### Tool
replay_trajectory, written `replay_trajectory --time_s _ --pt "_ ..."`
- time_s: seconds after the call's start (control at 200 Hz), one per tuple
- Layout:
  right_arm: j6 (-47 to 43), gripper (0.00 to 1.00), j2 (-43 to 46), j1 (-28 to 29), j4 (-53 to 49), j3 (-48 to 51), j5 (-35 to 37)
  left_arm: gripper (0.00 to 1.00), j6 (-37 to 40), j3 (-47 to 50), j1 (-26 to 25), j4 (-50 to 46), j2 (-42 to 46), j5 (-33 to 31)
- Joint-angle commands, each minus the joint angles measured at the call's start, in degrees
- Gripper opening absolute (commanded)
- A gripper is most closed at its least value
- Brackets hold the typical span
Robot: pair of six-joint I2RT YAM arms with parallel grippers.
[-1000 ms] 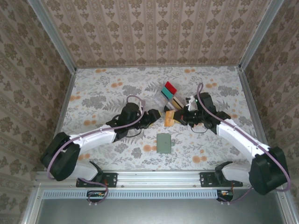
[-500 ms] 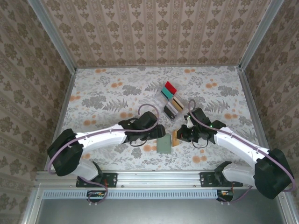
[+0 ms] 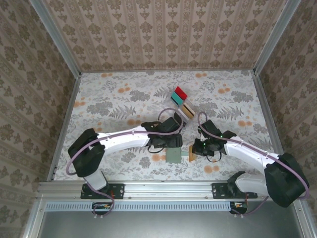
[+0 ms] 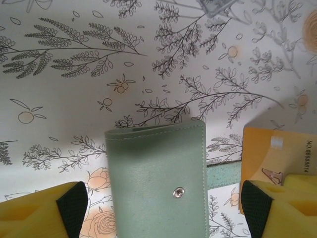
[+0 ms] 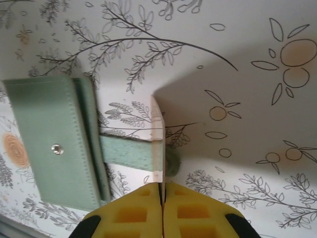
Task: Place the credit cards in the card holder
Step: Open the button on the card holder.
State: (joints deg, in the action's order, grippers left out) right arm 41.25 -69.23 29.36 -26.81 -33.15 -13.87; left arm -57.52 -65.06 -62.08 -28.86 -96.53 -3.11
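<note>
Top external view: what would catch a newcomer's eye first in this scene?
The grey-green card holder lies at the near middle of the table. The left gripper stands open over it, while the right gripper, shut, holds an orange card on edge beside it.

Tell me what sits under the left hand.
The closed card holder lies on the floral table beneath the open left hand, snap side up. Its slots are folded shut, so whether cards are inside is hidden. The right hand holds a tan card beside it.
</note>
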Motion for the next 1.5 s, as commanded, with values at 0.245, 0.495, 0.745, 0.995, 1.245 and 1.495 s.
replay_trajectory --time_s 0.245,0.495,0.745,0.995,1.245,1.495 --pt "-0.74 0.06 -0.71 -1.17 2.25 3.14 1.61 0.94 2.79 -13.64 -3.37 -17.05 -11.35 -4.86" --pt "-0.3 0.06 -0.97 -1.59 3.68 4.45 1.3 0.96 2.67 -15.8 -3.69 -18.87 -15.22 -4.62" --pt "0.05 0.06 -1.08 -1.94 3.84 5.38 1.74 0.97 2.37 -17.69 -3.75 -19.97 -18.43 -4.66" --pt "0.14 0.06 -1.17 -2.16 2.12 5.26 4.71 0.92 1.88 -16.64 -3.75 -21.54 -16.32 -6.71" --pt "0.23 0.05 -1.64 -2.52 1.51 5.19 6.19 0.85 1.42 -14.95 -3.83 -21.32 -12.41 -7.55" --pt "0.4 0.05 -2.36 -2.56 2.02 5.28 6.54 0.78 0.83 -11.93 -3.87 -20.08 -8.79 -8.51"
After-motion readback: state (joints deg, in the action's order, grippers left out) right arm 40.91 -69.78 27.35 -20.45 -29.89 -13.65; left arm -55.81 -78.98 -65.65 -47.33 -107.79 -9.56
